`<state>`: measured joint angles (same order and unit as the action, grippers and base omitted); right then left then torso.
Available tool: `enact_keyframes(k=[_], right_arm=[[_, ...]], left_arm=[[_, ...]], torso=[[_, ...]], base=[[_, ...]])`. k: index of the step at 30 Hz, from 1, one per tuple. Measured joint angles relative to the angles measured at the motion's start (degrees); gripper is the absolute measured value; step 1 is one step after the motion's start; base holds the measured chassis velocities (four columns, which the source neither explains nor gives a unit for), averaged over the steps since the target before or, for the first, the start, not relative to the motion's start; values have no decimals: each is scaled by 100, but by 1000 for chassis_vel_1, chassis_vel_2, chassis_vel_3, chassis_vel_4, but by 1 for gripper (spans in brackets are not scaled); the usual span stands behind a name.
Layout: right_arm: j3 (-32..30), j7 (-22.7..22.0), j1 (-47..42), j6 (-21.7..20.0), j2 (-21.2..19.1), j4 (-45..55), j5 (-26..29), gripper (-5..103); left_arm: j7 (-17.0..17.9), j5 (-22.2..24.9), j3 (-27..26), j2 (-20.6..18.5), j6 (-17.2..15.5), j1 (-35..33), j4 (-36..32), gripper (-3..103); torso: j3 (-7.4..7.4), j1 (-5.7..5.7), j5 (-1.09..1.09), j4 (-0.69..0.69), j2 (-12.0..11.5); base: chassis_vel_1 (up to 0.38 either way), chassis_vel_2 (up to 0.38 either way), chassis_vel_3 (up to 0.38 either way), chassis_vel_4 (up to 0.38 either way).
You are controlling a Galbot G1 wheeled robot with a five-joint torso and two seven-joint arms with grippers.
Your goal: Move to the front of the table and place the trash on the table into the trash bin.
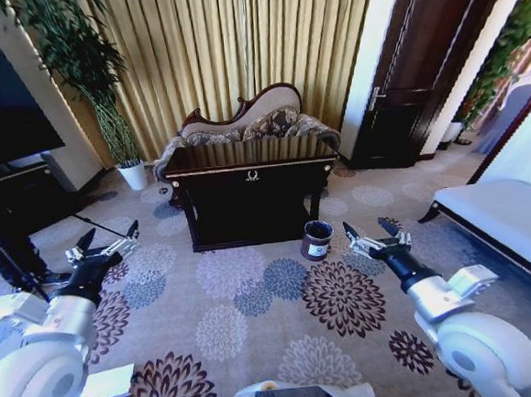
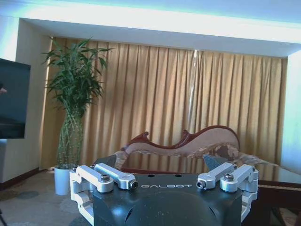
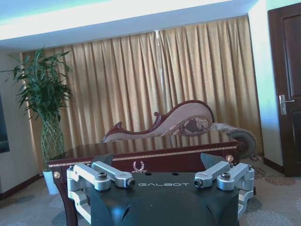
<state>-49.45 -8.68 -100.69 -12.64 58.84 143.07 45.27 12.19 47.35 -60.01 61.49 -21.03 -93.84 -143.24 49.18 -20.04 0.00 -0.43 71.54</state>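
The dark glossy table (image 1: 251, 192) with gold trim stands ahead across the carpet, a few steps off; it also appears as the table (image 3: 141, 157) and as the table's corner (image 2: 282, 193). No trash can be made out on its reflective top from here. The small dark trash bin (image 1: 317, 239) with a white label sits on the floor by the table's front right corner. My left gripper (image 1: 108, 238) and right gripper (image 1: 374, 234) are held out low in front of me, both open and empty. The wrist views show the left gripper (image 2: 160, 165) and the right gripper (image 3: 157, 162) with jaws spread.
A curved sofa (image 1: 255, 121) stands behind the table against gold curtains. A tall plant in a white pot (image 1: 133, 175) is at the back left, a white bench (image 1: 516, 220) on the right, a dark door (image 1: 421, 67) beyond. Patterned carpet (image 1: 255, 296) lies between me and the table.
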Motion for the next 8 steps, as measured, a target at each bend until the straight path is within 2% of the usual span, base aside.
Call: enact_keyframes(k=[8], right_arm=[[-13,-11,-7,26,95,0,9,100]], left_arm=[[16,21,-116,-6,22,-69,0,100]], torso=[[0,0,0,0,0]], base=[[0,0,0,0]])
